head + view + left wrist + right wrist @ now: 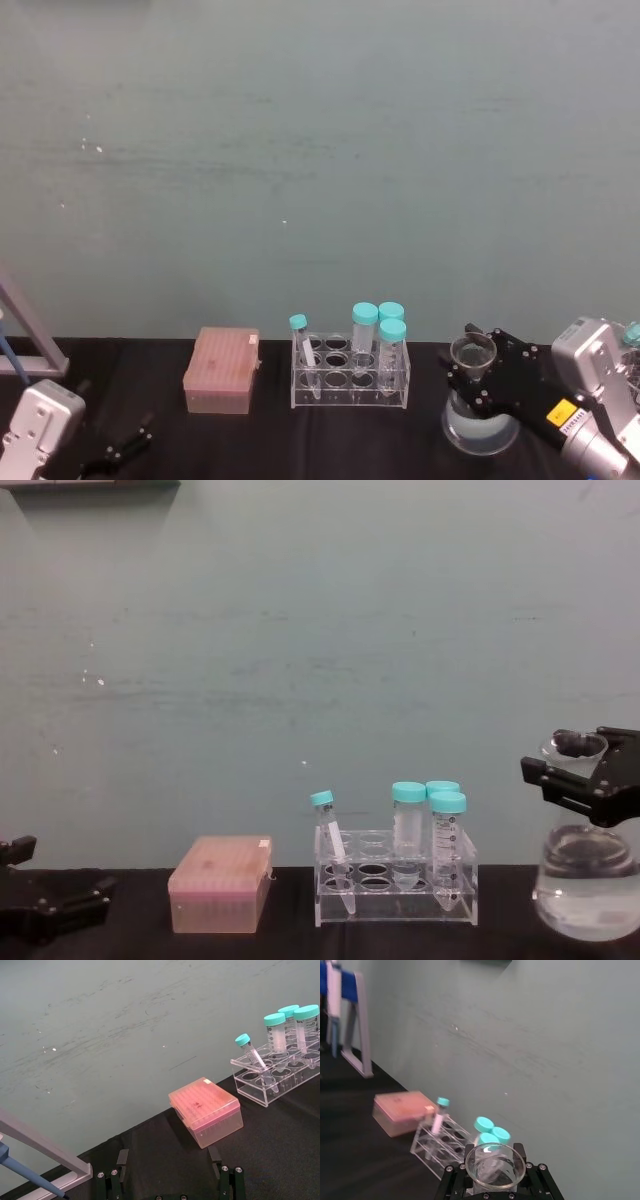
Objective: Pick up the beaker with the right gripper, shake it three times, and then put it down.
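Observation:
The beaker (481, 428), a clear conical flask with liquid in its wide base, is at the table's right, to the right of the tube rack. My right gripper (472, 377) reaches in from the right, and its black blocky jaws close on the flask's neck just under the flared rim. From the chest view the beaker (586, 892) shows side-on with the right gripper (577, 772) clamped at its neck; whether the base touches the table I cannot tell. The right wrist view looks down on the round rim (495, 1165) between the jaws. My left gripper (122, 446) rests low at the left, open.
A clear rack (350, 386) with several teal-capped tubes stands mid-table. A pink tip box (222, 371) lies to its left. A pipette stand (32, 338) rises at the far left edge. A teal wall closes the back of the black table (270, 440).

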Available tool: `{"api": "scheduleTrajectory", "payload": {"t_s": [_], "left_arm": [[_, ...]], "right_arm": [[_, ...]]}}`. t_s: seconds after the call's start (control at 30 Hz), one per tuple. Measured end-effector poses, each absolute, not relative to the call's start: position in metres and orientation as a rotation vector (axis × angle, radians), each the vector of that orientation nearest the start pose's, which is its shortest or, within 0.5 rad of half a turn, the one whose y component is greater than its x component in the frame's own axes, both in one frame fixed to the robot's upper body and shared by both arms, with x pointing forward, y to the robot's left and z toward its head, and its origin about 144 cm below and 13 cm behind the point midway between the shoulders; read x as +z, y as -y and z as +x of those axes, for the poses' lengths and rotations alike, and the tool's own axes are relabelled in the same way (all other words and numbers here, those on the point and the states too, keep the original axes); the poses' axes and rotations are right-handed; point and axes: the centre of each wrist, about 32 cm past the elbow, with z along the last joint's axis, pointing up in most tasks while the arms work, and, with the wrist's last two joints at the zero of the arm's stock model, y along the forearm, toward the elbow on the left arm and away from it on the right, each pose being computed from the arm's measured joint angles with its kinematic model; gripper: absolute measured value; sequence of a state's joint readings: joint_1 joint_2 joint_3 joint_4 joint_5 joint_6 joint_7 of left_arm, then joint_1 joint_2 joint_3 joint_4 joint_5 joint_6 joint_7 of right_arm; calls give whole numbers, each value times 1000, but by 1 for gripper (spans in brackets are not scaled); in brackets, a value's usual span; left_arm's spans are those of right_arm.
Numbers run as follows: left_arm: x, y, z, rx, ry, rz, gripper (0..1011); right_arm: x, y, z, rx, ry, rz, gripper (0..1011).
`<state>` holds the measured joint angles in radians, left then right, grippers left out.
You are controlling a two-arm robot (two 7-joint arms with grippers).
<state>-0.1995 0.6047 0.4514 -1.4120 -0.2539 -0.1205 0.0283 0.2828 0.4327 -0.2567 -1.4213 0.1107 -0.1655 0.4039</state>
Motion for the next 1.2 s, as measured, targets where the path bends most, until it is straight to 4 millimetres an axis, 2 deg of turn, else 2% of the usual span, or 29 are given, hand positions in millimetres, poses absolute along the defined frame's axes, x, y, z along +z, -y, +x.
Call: {"api": "scheduleTrajectory", "payload": {"t_s": [0.53,1.2], "left_arm": [[1140,-310,489,1248,285,304,1000],[1140,-310,489,1248,285,305,1000]], "right_arm": [[1194,284,523,-932,62,-27,478],[1193,283,524,-949,54,-39,478]]}}
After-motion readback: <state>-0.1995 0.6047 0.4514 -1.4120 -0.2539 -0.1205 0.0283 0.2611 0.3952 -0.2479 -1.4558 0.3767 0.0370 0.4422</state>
